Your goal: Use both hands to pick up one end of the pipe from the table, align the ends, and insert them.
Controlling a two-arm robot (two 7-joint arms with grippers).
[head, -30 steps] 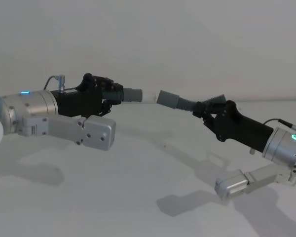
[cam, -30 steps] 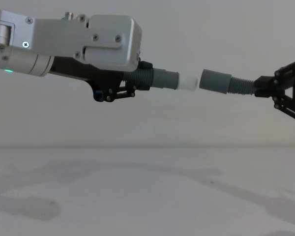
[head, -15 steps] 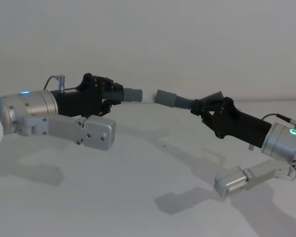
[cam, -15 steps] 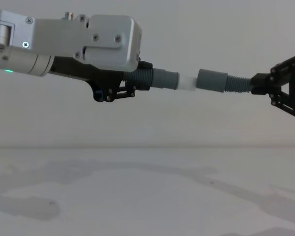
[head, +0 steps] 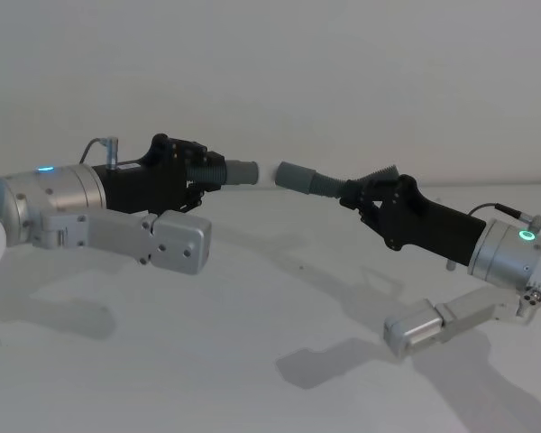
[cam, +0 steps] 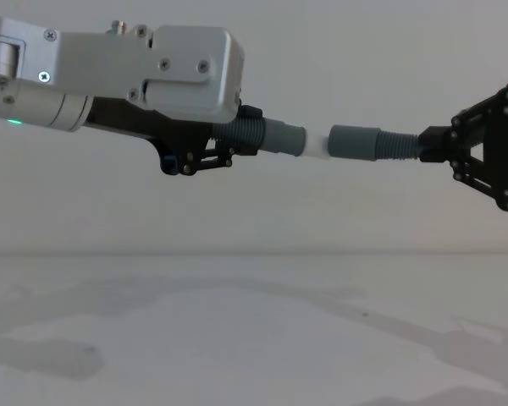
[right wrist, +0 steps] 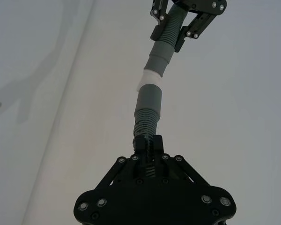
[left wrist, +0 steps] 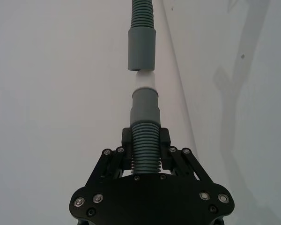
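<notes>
Above the table [head: 252, 361], both hose pieces hang in the air, end to end, with nothing resting on the white surface. The left gripper [head: 201, 171] is clamped on the ribbed part of the straight hose [cam: 271, 137], just behind its smooth cuff [left wrist: 144, 105]; the white tip [left wrist: 144, 80] sticks out past that cuff. The right gripper [head: 359, 194] is closed on the ribs of the bent hose [head: 329, 185], farther back from its cuff [cam: 355, 142], so a longer stretch of ribbing stands free in front of its fingers.

In the left wrist view the white tip sits right at the mouth of the other cuff, touching it or just entering; how deep it goes I cannot tell. The chest view shows the two cuffs roughly level and in line.

These pieces look light, and neither arm seems strained by them. The ribbed sections are likely flexible, so the free length on the right side may buckle or bow when pushed, steering the cuff off axis. The smooth cuffs look stiffer and slicker; gripping the ribs gives the fingers ridges to bite against, which probably resists sliding back under push. A hold closer to the cuff, as on the left, should transmit the push more directly. The fit of tip into cuff is probably snug, so any tilt could jam it at the rim.
</notes>
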